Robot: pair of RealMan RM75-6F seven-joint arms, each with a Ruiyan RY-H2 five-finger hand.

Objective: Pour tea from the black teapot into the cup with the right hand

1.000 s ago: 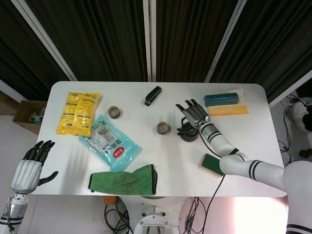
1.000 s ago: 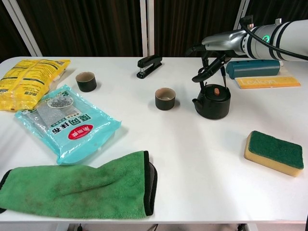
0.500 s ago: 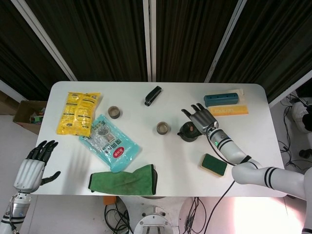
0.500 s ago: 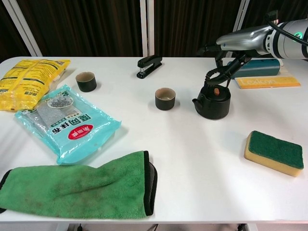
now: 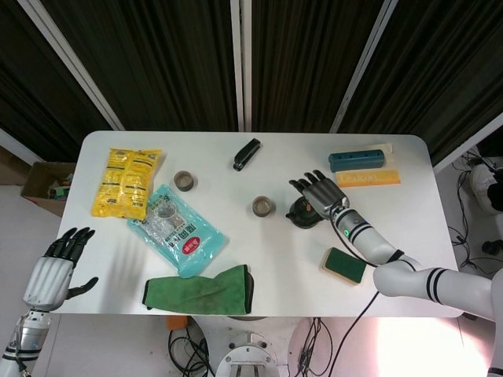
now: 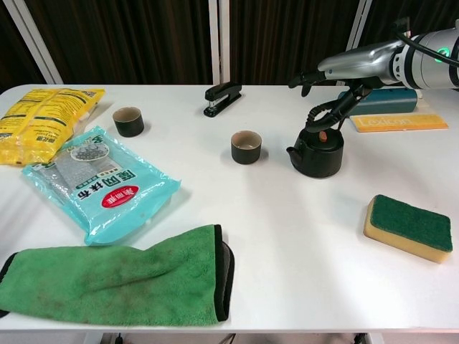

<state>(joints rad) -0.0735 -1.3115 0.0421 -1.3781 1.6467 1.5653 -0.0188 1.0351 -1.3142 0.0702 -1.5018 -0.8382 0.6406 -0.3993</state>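
The step in hand is the grasp. On the white surface the right hand hovers over the black teapot, fingers released, holding nothing. The cup stands near its spout. Next, fingers must close on the handle.

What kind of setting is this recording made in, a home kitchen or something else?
Probably a lab or test room, not a kitchen: a bare white table against dark curtains, cables on the floor, and unrelated props together, like a stapler, sponge and black teapot.
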